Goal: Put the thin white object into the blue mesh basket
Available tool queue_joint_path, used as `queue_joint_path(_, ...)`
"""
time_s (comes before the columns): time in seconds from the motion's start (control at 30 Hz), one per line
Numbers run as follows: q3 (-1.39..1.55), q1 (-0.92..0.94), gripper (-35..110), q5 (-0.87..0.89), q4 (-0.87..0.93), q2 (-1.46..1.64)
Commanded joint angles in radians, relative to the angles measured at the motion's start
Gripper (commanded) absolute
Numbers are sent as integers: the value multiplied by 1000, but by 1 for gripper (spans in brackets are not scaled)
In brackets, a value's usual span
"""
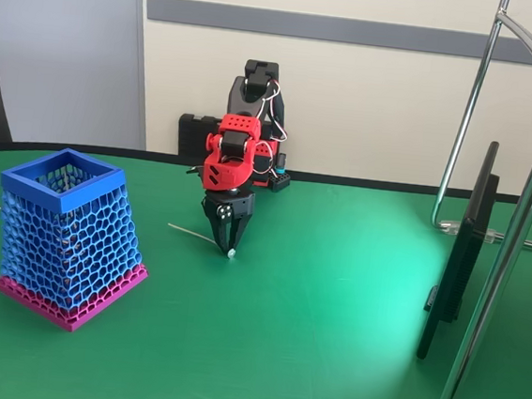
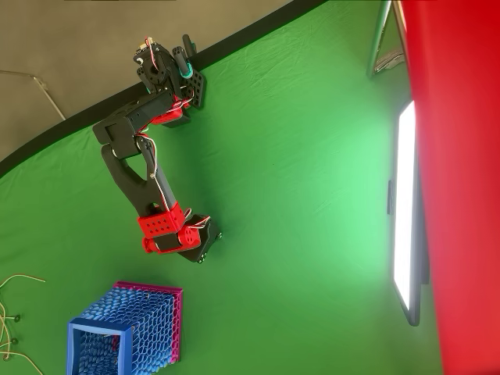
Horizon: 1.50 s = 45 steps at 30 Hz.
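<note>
Claw (image 1: 226, 240) down on strand (image 1: 198, 236), basket (image 1: 69, 237) well apart.

wall (image 1: 371, 87): cream, grey rail | table (image 1: 328, 338): green cloth, bright glare at right | chrome stand (image 1: 517, 233) right

No text, label, brand, number or sign is legible anywhere.

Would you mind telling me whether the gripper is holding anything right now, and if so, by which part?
In the fixed view, the gripper points down at the table with its fingertips around the knobbed end of the thin white object. Whether it is actually clamped cannot be told.
</note>
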Motion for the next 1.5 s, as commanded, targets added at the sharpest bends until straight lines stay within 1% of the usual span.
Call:
queue_joint_path(0.0, -35, 0, 6, -8, 6, 3)
queue_joint_path(0.2, -40, 6, 5, -49, 6, 49)
queue_joint_path(0.43, -107, 28, 4, -146, 20, 158)
queue_joint_path(0.63, -249, 12, 4, -278, 64, 213)
queue_joint_path(0.9, -431, 12, 4, -463, 74, 255)
queue_joint_path(0.97, -495, 25, 5, -500, 71, 256)
queue_joint_path(1.13, -603, 54, 4, -581, -5, 262)
queue_joint_path(1.3, -696, 101, 3, -584, -77, 235)
queue_joint_path(1.47, -750, 160, 4, -486, -166, 173)
